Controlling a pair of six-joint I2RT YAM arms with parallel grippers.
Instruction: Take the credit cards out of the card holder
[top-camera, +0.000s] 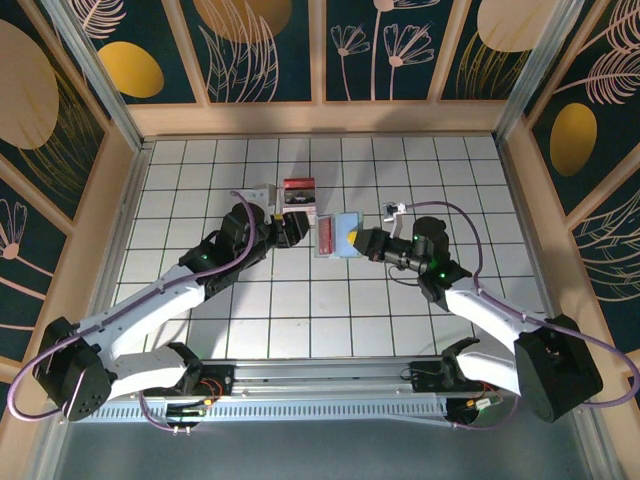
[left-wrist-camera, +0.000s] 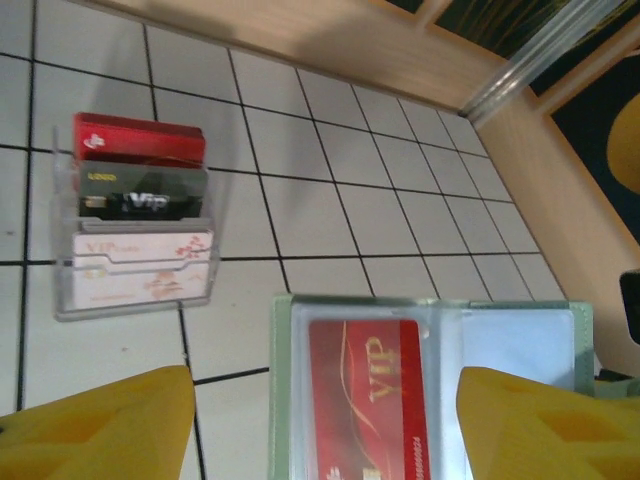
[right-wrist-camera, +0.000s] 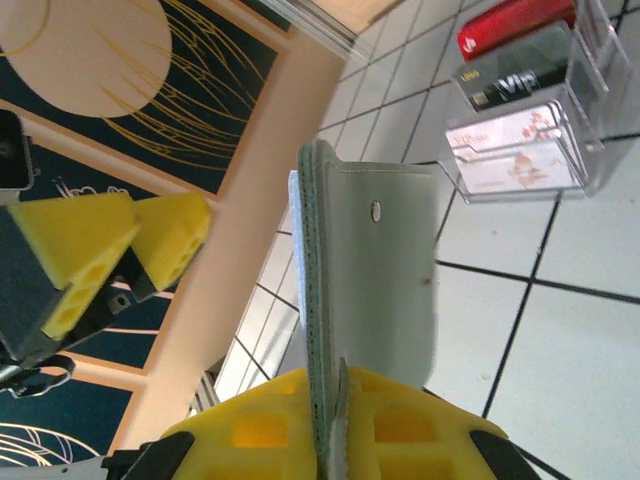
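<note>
Card holder (top-camera: 338, 236) held open near clear card stand (left-wrist-camera: 64, 270), robot side; right fingers (right-wrist-camera: 260, 430) clamped on its edge. Left fingers (left-wrist-camera: 100, 430) spread wide, empty, flanking red card (left-wrist-camera: 365, 400) in pocket. Holder likely soft, light, floppy; card stiff, slick. Pinch exposed card edge.

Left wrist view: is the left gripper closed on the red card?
No, the left gripper is open, both fingers clear of the red card sitting in the card holder.
</note>
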